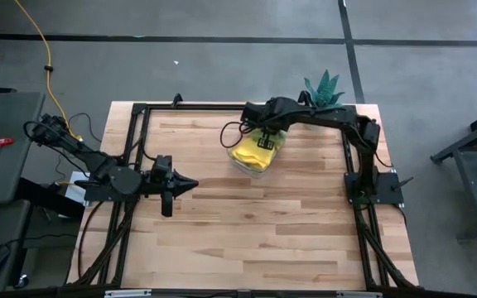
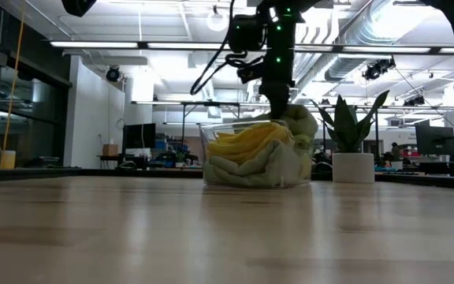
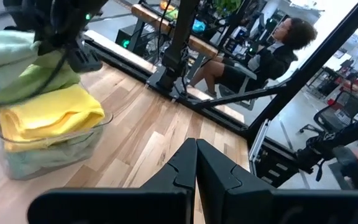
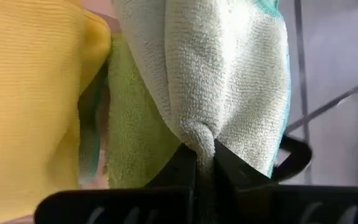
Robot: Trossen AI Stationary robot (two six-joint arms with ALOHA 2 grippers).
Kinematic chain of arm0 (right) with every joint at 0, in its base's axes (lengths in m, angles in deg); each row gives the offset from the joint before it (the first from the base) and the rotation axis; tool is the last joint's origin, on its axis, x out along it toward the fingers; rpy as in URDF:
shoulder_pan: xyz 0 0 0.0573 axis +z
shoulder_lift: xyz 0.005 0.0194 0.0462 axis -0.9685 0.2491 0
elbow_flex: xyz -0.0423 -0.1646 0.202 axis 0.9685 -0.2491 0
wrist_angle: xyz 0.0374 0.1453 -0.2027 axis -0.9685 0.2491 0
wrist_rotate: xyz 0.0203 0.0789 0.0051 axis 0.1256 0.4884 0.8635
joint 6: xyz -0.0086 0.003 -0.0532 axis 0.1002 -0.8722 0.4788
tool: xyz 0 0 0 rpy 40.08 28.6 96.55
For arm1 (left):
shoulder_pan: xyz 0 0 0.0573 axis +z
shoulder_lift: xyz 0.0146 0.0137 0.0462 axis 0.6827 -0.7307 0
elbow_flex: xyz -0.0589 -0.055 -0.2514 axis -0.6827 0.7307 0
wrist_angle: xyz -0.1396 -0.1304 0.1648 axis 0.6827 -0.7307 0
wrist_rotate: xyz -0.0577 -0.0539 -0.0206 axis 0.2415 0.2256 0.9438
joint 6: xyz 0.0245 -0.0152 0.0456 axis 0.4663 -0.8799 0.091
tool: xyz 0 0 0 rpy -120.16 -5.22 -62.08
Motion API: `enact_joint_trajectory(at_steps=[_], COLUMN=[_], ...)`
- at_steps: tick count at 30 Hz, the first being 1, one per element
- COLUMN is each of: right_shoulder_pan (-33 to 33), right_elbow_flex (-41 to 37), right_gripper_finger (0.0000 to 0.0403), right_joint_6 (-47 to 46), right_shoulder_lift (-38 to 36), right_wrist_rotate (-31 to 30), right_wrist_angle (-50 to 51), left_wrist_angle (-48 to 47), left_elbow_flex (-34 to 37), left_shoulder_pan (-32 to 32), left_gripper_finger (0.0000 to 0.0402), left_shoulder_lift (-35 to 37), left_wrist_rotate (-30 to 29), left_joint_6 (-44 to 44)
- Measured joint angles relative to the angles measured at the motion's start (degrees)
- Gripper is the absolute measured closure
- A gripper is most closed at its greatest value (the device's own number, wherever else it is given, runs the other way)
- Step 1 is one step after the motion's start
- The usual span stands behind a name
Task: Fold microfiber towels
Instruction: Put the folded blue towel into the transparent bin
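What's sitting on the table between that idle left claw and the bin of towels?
Nothing: the high view shows only bare wooden table between the shut left gripper and the clear bin of microfiber towels.

Robotics lab: exposed ceiling ducts point(image 2: 385, 31), monitors point(image 2: 432, 140), wooden workbench point(image 1: 247, 223).

- Yellow towel point(image 3: 55, 115), bright
- Pale mint towel point(image 4: 229, 74)
- Lime towel point(image 4: 129, 130)
- Clear bin point(image 2: 211, 154)
- Green plant point(image 1: 325, 86) at one o'clock, white pot point(image 2: 353, 167)
- Light wood table point(image 1: 263, 223)
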Motion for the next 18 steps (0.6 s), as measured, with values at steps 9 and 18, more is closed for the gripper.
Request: enact_joint_trajectory(at_steps=[9,18], right_shoulder_pan=[-0.8,-0.8], right_elbow_flex=[-3.9,-8.3], right_gripper_finger=[0.0403,0.0403], right_joint_6=[-8.5,-15.8], right_shoulder_lift=[0.2,0.6], right_wrist_rotate=[2.4,9.7], right_wrist_angle=[-2.7,-2.6], left_wrist_angle=[-0.4,-0.4], left_elbow_flex=[0.0,0.0], left_shoulder_pan=[0.0,0.0], left_gripper_finger=[0.0401,0.0402], left_shoulder_lift=[-0.1,-0.1], left_wrist_rotate=[0.3,2.2], left_joint_6=[-0.9,-1.5])
